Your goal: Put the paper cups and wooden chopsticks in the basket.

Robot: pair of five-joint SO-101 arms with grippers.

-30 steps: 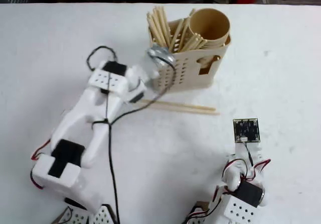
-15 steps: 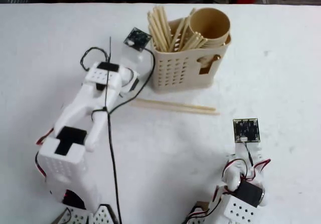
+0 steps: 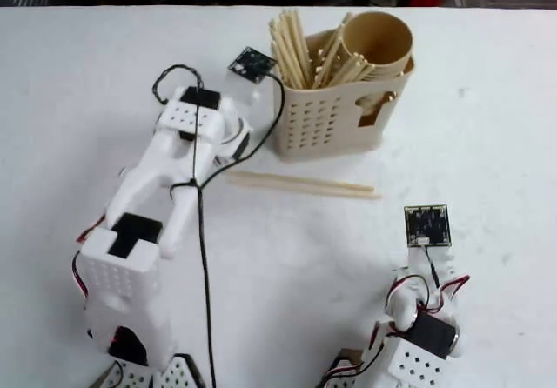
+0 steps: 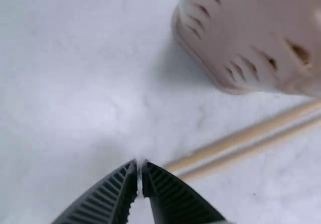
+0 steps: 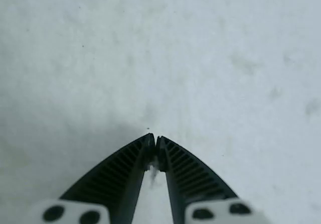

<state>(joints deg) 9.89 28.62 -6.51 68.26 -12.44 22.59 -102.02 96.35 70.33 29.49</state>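
The loose chopsticks (image 3: 305,184) are laid just before the basket (image 3: 335,127), long axis along its front wall. The left gripper (image 4: 139,170), pinched together and empty, is positioned at one end of them, beside the basket. The right gripper (image 5: 154,144), likewise pinched together, is farther off.

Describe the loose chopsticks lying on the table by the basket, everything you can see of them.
The loose chopsticks are two thin, pale sticks that look like bare wood. They lie flat on the white table, side by side and nearly parallel. They are on the arms' side of the basket, apart from its base. One end lies close by the tip of the left hand, which is shut and holds nothing; whether it touches them I cannot tell.
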